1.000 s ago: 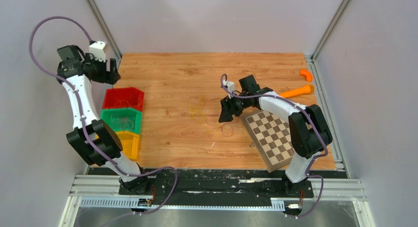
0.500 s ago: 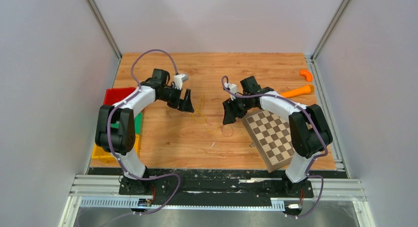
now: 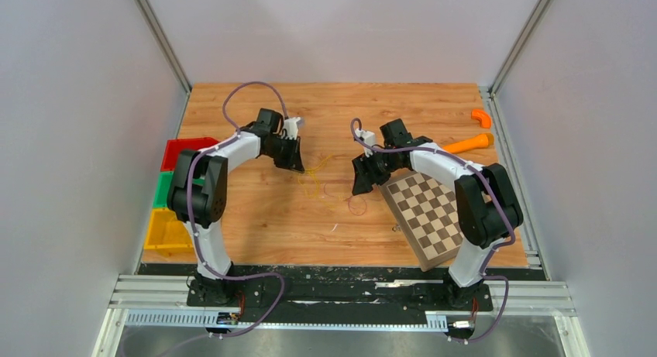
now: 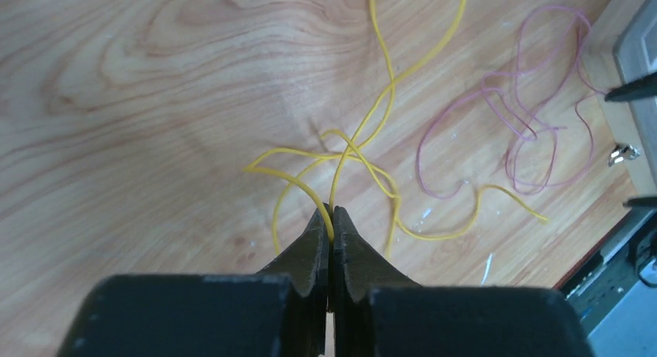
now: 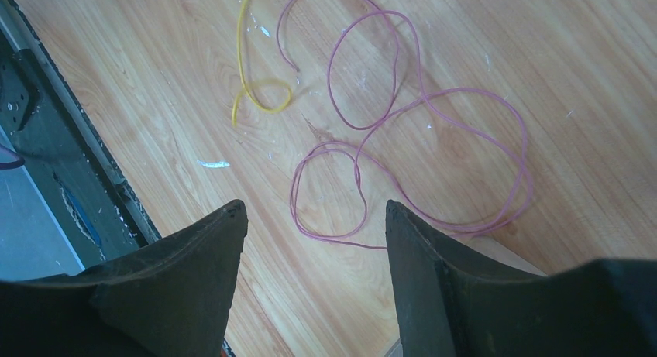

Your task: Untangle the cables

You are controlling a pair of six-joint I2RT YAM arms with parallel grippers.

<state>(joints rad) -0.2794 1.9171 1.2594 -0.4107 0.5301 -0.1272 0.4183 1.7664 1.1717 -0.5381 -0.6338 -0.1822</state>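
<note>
From above, the left end effector (image 3: 299, 163) sits low over the tabletop (image 3: 256, 214), its tips at the near-left edge of a loose yellow cable (image 3: 314, 176). The right end effector (image 3: 360, 183) hangs just off the chessboard's (image 3: 431, 214) far-left corner, above a thin pink cable (image 3: 356, 205) lying close beside the yellow one. Red (image 3: 183, 149), green (image 3: 162, 188) and yellow (image 3: 166, 233) bins line the left edge.

The left wrist view shows the left end effector (image 4: 331, 217) clenched on the yellow cable (image 4: 350, 149) — one strand rises straight out from between the pressed fingertips into a knot of crossing yellow loops. The pink cable (image 4: 534, 127) lies curled to the right, close to the yellow cable's end; whether they touch is unclear.

In the right wrist view, the right end effector (image 5: 314, 210) is released — fingers wide apart, holding nothing. The pink cable (image 5: 358, 146) sprawls in overlapping loops on the wood beyond them, and a curled end of the yellow cable (image 5: 241, 63) lies to its left, apart from it.
</note>
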